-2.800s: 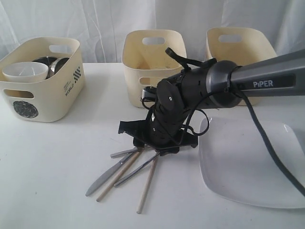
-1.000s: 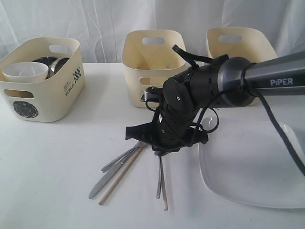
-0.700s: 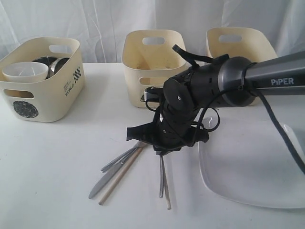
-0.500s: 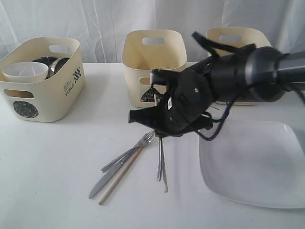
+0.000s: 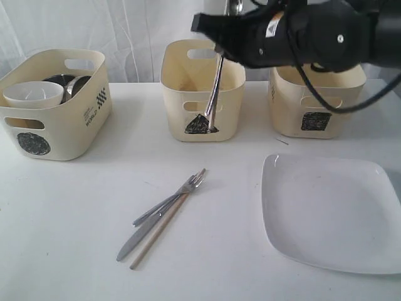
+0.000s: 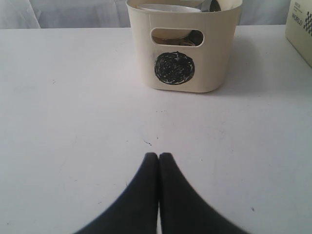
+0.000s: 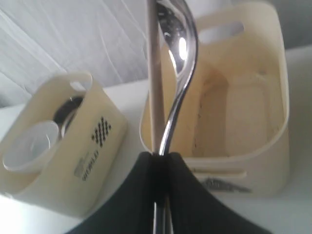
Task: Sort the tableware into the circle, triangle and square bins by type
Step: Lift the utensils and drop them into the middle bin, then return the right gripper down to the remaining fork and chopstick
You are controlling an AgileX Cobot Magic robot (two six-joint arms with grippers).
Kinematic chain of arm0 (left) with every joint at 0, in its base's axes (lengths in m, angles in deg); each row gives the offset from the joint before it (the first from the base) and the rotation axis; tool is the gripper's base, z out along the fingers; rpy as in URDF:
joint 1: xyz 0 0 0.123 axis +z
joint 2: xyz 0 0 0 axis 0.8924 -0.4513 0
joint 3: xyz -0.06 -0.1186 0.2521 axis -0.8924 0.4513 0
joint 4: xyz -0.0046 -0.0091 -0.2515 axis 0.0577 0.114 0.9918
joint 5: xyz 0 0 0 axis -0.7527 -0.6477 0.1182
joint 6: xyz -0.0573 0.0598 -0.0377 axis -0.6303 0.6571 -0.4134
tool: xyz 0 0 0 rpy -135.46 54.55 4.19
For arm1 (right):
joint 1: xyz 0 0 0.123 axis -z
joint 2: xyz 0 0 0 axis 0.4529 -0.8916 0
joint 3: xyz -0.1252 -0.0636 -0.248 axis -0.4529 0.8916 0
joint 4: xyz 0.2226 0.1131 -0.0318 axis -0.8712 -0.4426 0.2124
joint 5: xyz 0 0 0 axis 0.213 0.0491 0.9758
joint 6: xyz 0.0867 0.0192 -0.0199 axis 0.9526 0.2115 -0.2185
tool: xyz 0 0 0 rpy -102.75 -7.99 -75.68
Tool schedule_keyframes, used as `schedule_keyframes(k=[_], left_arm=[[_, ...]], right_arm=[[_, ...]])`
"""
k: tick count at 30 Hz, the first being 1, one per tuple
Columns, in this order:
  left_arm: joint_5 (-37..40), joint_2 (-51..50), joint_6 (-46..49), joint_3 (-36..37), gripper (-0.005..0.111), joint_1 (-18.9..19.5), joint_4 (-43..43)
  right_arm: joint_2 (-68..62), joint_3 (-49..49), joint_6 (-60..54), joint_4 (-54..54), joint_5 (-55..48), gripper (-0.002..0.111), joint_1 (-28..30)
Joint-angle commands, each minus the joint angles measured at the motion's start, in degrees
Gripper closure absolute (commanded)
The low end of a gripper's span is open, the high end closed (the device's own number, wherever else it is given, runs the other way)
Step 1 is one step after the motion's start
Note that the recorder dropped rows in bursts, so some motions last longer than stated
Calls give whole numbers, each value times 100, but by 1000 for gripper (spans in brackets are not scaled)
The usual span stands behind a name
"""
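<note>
I see right gripper clamped on spoon and chopstick, raised near triangle bin; left gripper pressed closed, empty, over table.

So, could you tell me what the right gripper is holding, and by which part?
The right gripper is shut on a steel spoon and a wooden chopstick, pinching both along their shafts; the spoon's bowl sticks out beyond the fingertips.

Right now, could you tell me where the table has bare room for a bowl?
Widest patch: front left, between the circle bin and the fork, knife and chopstick. A narrower strip lies between the triangle bin and the plate, which crowds the front right.
</note>
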Motion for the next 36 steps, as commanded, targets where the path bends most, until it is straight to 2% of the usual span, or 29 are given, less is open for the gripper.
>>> schedule_keyframes(k=[1, 11, 17, 21, 29, 36], left_arm=[[18, 30, -38, 16, 107, 3, 22], [18, 30, -38, 16, 107, 3, 22], [18, 30, -38, 16, 107, 3, 22], [18, 30, -38, 16, 107, 3, 22], [18, 30, -38, 16, 107, 3, 22], [18, 30, -48, 16, 107, 3, 22]], right_arm=[[-647, -1023, -176, 56, 196, 108, 349], [-3114, -3484, -176, 56, 341, 108, 739], [-3959, -4267, -328, 56, 282, 108, 739], [-4227, -4454, -447, 56, 193, 107, 739], [-4073, -4467, -462, 56, -296, 80, 739], [-3613, -4429, -782, 56, -1278, 78, 687]])
